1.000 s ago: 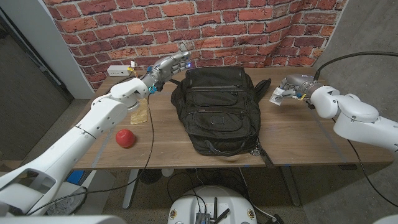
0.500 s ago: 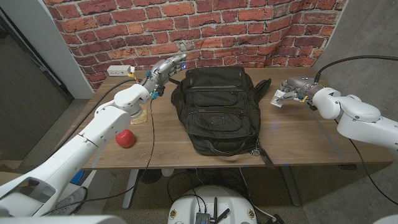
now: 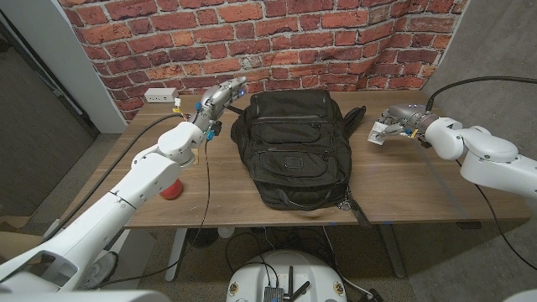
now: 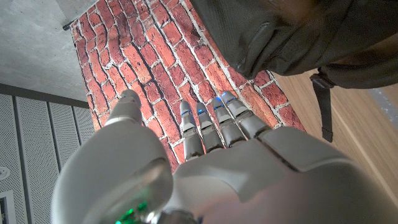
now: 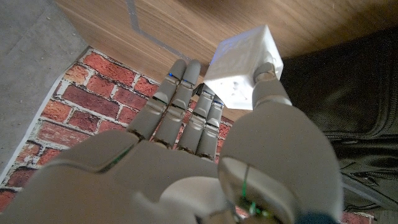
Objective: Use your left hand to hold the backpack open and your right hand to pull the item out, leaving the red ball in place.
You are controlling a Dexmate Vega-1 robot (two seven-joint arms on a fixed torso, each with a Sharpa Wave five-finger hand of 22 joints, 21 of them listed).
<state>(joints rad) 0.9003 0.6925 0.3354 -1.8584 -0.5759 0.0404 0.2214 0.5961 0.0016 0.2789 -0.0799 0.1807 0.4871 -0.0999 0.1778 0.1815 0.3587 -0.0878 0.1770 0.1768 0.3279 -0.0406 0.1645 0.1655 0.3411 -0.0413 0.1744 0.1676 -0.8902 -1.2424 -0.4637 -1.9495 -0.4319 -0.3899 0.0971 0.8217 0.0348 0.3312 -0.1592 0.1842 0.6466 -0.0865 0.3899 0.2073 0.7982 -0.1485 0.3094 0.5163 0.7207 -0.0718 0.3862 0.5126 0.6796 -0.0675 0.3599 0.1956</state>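
Our right hand (image 3: 394, 117) pinches a small white box (image 5: 244, 65) beside the black backpack (image 3: 292, 147), contents hidden. Our left hand (image 3: 220, 95), fingers straight, holds nothing. Red ball (image 3: 172, 191) behind left arm.

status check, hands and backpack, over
Left hand open, hovering beside backpack. Right hand holds white box, clear of the bag. Red ball partly hidden behind left arm.

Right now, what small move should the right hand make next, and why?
Probably set the small white box down on the wooden table: the right hand holds it beside the black fabric backpack, so the item looks already out.
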